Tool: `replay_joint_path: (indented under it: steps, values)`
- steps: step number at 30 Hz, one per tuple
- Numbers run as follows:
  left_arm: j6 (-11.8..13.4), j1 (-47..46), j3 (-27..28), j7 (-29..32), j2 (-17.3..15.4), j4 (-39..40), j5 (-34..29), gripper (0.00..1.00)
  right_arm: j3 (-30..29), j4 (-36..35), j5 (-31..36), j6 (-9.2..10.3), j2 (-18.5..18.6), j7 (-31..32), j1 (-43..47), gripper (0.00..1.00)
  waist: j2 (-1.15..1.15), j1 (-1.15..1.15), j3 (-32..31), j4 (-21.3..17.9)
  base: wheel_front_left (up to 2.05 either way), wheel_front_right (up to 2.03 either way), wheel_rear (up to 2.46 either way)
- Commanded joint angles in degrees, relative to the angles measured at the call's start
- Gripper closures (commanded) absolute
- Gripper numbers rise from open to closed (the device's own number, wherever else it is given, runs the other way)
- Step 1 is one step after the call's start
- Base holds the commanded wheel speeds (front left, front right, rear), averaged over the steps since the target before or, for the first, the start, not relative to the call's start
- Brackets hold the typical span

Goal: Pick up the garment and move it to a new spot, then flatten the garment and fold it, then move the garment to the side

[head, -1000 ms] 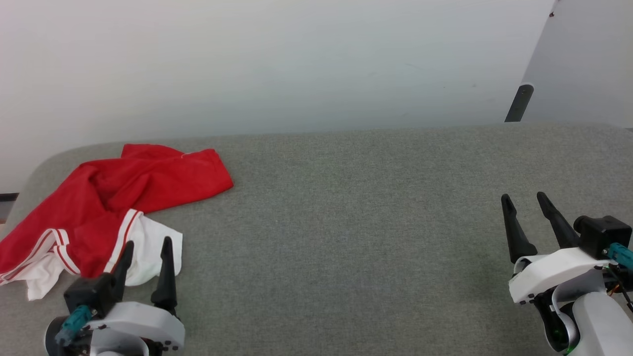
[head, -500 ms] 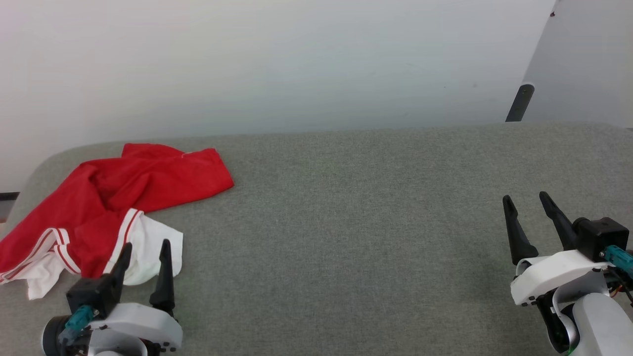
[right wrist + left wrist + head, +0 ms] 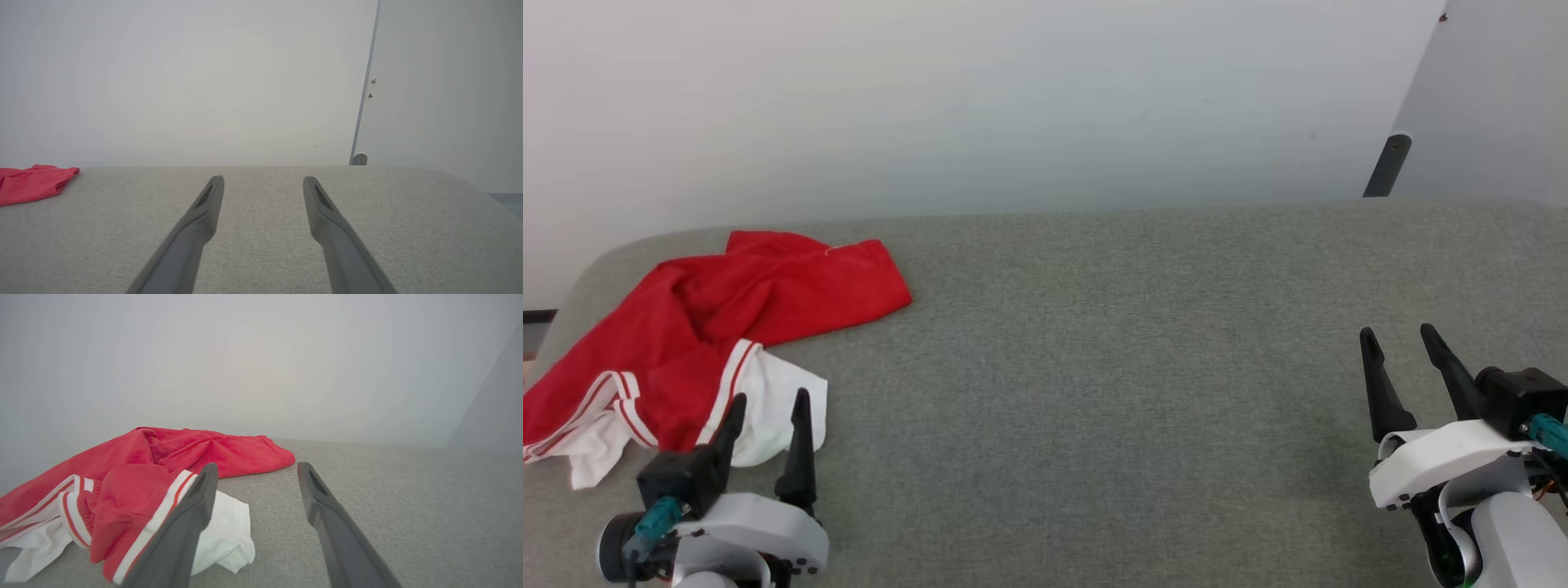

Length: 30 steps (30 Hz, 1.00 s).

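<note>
The garment (image 3: 719, 327) lies crumpled at the far left of the grey cushioned surface (image 3: 1094, 367), red with white sleeves and striped trim. In the left wrist view the garment (image 3: 163, 465) spreads ahead and to the left, and one white sleeve lies under the left finger. My left gripper (image 3: 770, 400) stands open just in front of that sleeve, holding nothing. Far off at the lower right, my right gripper (image 3: 1397, 333) is open over bare cushion. The right wrist view shows my right gripper (image 3: 263, 178) with a red corner of the garment (image 3: 36, 181) at its left edge.
A pale wall rises behind the cushion. A dark hinge-like fitting (image 3: 1387, 166) stands on a panel edge at the back right. The cushion's left end curves off near the garment, and its wide middle is bare grey fabric.
The head view has shifted slightly, so the cushion sits a little higher and to the right. Both grippers stay open and the garment lies as before.
</note>
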<state>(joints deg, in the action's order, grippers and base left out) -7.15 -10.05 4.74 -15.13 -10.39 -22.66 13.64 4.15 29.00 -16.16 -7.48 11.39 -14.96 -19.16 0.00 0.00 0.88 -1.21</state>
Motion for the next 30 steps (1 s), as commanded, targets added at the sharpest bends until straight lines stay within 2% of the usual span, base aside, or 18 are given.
replay_joint_path:
  steps: [1,6,11,30]
  values:
    - [-0.3,-0.7,-0.2,0.0,-0.2,-0.1,0.4,0.0,-0.3,-0.3,-0.4,-0.02,-0.2,-0.3,0.5,0.0,0.0,0.0,0.0,0.4,0.0,0.0,0.0]
    - [-0.3,-1.1,-1.0,0.0,-0.4,0.3,-0.2,0.0,0.0,-0.7,-1.0,-0.02,-0.3,-0.3,1.1,0.0,0.0,0.0,-0.1,2.6,0.0,0.0,0.0]
    - [0.0,-0.6,-1.4,0.0,0.1,1.2,-0.8,0.0,1.3,-0.9,-1.4,-0.02,-0.4,-0.3,1.2,0.0,0.0,0.0,-0.1,6.6,0.0,0.0,0.0]
    - [2.0,4.2,-1.3,0.0,1.8,2.2,-1.6,0.0,9.6,-0.1,-3.4,-0.02,-0.5,-0.3,-0.3,0.0,0.0,0.0,-0.8,29.0,0.0,0.0,0.0]
